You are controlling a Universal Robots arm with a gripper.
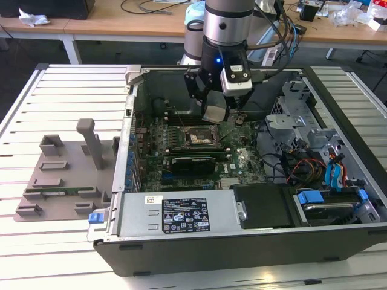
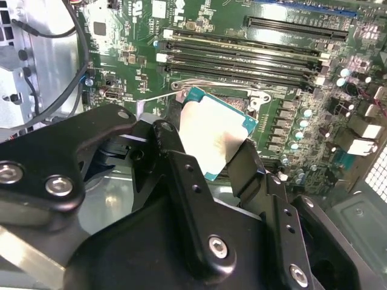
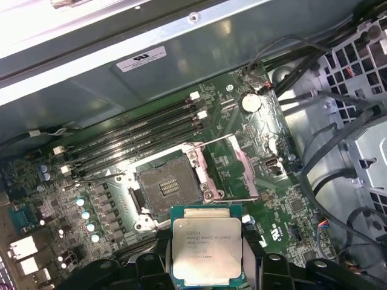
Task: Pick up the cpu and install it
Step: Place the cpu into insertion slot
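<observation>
Over board (image 3: 266, 130) near socket (image 3: 166, 190): my gripper (image 3: 207, 269) clamps cpu (image 3: 207, 241). Carry step; seating likely needs cpu squared over socket.

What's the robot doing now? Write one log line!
end effector: shut on cpu | cpu: held above motherboard, near open socket | installed: not yet

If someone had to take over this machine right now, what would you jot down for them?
Gripper: shut on the cpu, gripping it by its edges.
Cpu: in the air above the motherboard, inside the open computer case.
Socket: open and empty; the cpu is apart from it.
Done: cpu picked up.
Left: cpu not yet in the socket.
</observation>
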